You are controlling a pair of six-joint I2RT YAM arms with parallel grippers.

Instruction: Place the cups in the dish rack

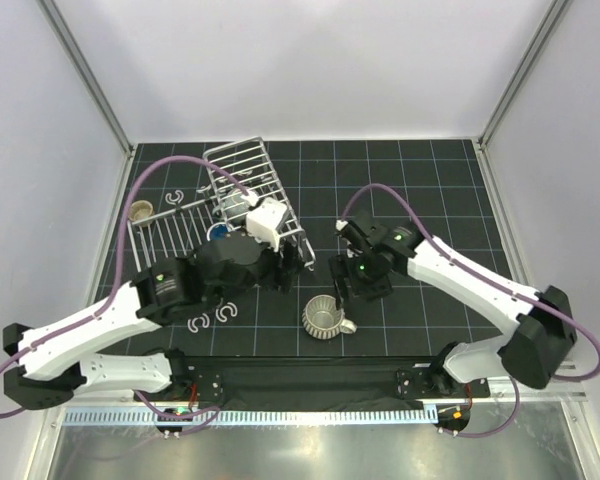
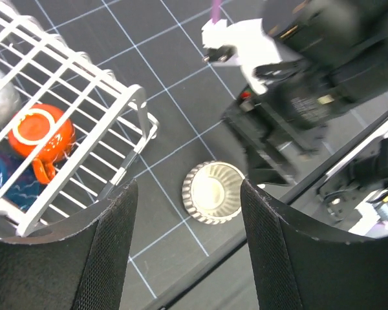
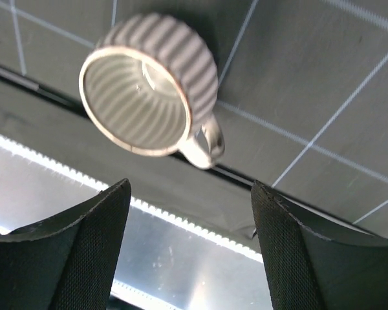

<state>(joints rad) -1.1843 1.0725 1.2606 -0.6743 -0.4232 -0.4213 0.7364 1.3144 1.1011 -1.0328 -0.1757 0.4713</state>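
Right tool point(image 3: 189, 187) hovering open over striped cup point(image 3: 149, 97), risking clipping rim and tipping it. Left tool point(image 2: 187, 185) hanging open, empty.

The top camera looks steeply down from above the near edge over the whole surface point(image 1: 440, 190). Both wrist cameras hang close, apparently tilted downward, sharing the ribbed cream cup point(image 1: 325, 318).

You're in a robotics lab cell: plain white panel walls point(image 1: 310, 60) and silver metal frame posts point(image 1: 85, 70) box in a black grid-ruled tabletop mat point(image 1: 450, 170), with two white-and-black robot arms point(image 1: 80, 335) bolted at its near edge.
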